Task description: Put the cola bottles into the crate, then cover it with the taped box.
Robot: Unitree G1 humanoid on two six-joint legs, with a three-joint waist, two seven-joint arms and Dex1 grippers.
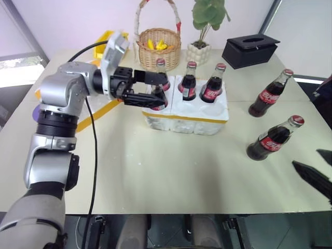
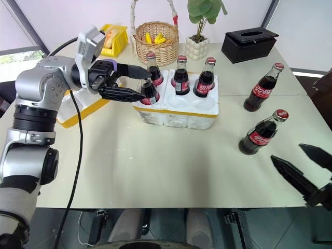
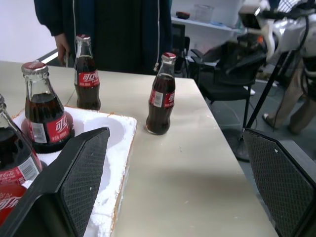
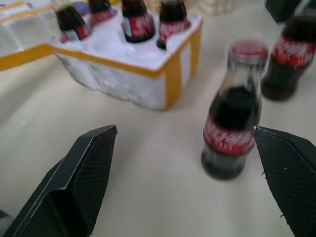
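The white crate (image 1: 187,111) with its yellow band stands mid-table. Several cola bottles sit in its holes, among them the ones at back left (image 1: 161,71) and back right (image 1: 213,83). Two more cola bottles (image 1: 267,93) (image 1: 274,137) stand on the table to the right. My left gripper (image 1: 167,92) is open at the crate's left end, level with the front-left bottle (image 2: 149,91). Nothing is between its fingers in the left wrist view. My right gripper (image 2: 306,166) is open at the right table edge, with the nearer loose bottle (image 4: 232,128) ahead of it. The taped box (image 2: 70,115) lies behind my left arm, mostly hidden.
A wicker basket (image 1: 158,49), a potted plant (image 1: 199,52) and a black tissue box (image 1: 250,49) line the far edge. A yellow object (image 2: 114,39) sits at the back left. A person (image 3: 113,29) stands beyond the table's right side, near chairs.
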